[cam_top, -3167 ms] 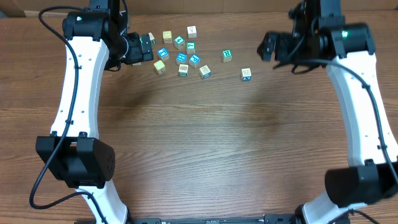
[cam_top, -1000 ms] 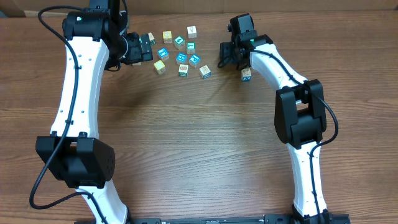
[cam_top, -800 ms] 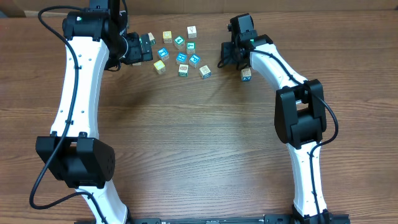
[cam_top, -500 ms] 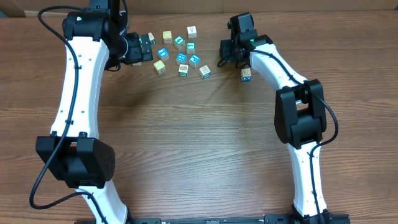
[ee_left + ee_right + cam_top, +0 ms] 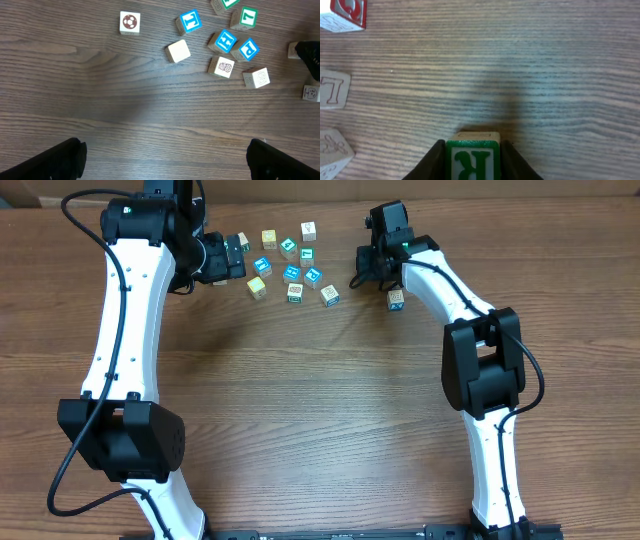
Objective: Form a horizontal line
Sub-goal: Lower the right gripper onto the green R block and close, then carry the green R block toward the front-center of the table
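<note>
Several small lettered wooden blocks [image 5: 292, 272] lie scattered at the far middle of the table. In the right wrist view, a green K block [image 5: 472, 156] sits on the wood with my right gripper [image 5: 472, 164] shut on it, both dark fingers [image 5: 434, 162] pressed to its sides. Overhead, the right gripper [image 5: 364, 268] covers that block, just left of a lone blue-faced block [image 5: 396, 300]. My left gripper [image 5: 236, 256] hangs open at the cluster's left edge. Its fingers [image 5: 62, 157] stand wide apart over bare wood.
The left wrist view shows a soccer-ball block [image 5: 130, 22], a plain block [image 5: 178, 51] and blue-faced blocks [image 5: 225, 41] ahead of the open jaws. A red-faced block [image 5: 345, 12] and a pale L block [image 5: 332, 90] lie left of the held block.
The right arm has swung in from the right to the green K block, and its jaws have closed onto the block's sides. The left arm has not moved.
</note>
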### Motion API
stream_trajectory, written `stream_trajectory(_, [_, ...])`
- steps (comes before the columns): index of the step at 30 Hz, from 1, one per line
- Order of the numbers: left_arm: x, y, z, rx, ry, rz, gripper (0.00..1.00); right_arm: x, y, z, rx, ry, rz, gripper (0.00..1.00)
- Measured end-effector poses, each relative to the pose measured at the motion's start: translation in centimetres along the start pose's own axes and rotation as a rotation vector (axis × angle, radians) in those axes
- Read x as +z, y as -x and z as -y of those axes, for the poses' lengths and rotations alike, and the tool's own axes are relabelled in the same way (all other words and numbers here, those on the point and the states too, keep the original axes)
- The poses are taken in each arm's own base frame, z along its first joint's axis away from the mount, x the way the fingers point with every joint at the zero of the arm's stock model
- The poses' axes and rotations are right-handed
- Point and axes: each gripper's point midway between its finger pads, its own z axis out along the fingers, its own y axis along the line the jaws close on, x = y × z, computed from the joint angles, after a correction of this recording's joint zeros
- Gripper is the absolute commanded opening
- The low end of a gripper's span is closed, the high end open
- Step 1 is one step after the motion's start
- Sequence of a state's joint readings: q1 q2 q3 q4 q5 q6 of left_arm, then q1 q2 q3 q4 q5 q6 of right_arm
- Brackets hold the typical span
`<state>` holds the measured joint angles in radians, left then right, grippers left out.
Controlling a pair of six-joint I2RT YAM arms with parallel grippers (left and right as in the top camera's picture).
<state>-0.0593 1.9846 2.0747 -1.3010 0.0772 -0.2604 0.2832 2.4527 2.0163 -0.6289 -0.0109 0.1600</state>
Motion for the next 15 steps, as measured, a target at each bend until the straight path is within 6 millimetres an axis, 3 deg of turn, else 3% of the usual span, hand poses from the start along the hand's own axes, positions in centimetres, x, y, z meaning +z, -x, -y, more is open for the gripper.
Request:
stream_trajectory(5, [0.0,0.0,0.0,0.0,0.0,0.0,1.0,-1.2,-0.1,-0.1,0.006,0.001,-0.019,0.2])
stream_trajectory(7, [0.0,0.0,0.0,0.0,0.0,0.0,1.0,-2.9,0.1,-0.2,0.007,0.0,-0.032,0.2])
stream_trajectory(10, [0.0,0.0,0.0,0.0,0.0,0.0,1.0,-6.0,0.5,-0.7,0.011,0.001,-0.04,0.2])
stream_trajectory(15, [0.0,0.0,0.0,0.0,0.0,0.0,1.0,-14.6,2.6,-4.5,-0.023,0.05,0.037,0.2])
